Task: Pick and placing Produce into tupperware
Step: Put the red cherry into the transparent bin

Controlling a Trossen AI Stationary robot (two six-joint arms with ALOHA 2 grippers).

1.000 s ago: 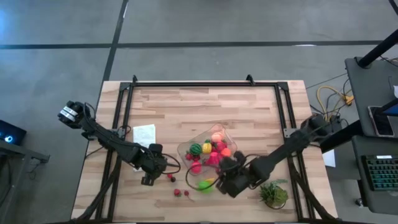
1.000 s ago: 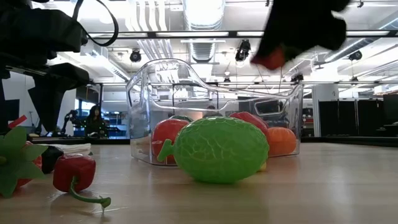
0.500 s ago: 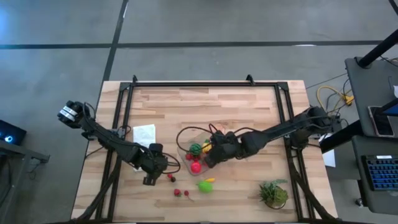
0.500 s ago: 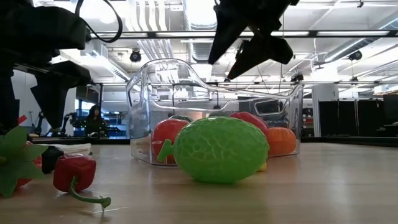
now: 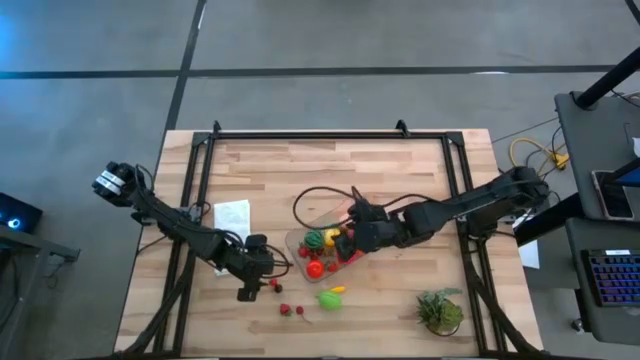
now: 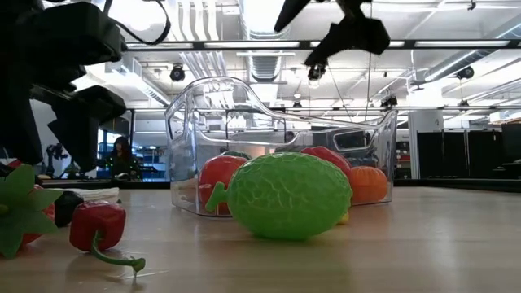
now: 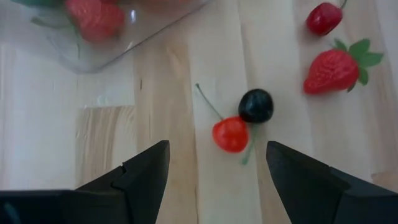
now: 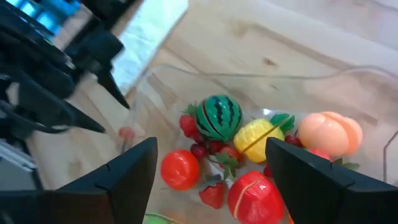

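Hovering at the table's seven o'clock, the left gripper [image 7: 214,177] is spreading its empty fingers wide around a pair of cherries [image 7: 242,121], with a strawberry [image 7: 333,67] just beside. Farther in, near the centre, the right gripper [image 8: 208,180] is hanging above the tupperware [image 5: 300,215], fingers apart and holding nothing, over the striped melon [image 8: 218,117] and tomato [image 8: 179,168]. A descent off-centre is risking a pinch on the thin stems, flicking the cherries away.
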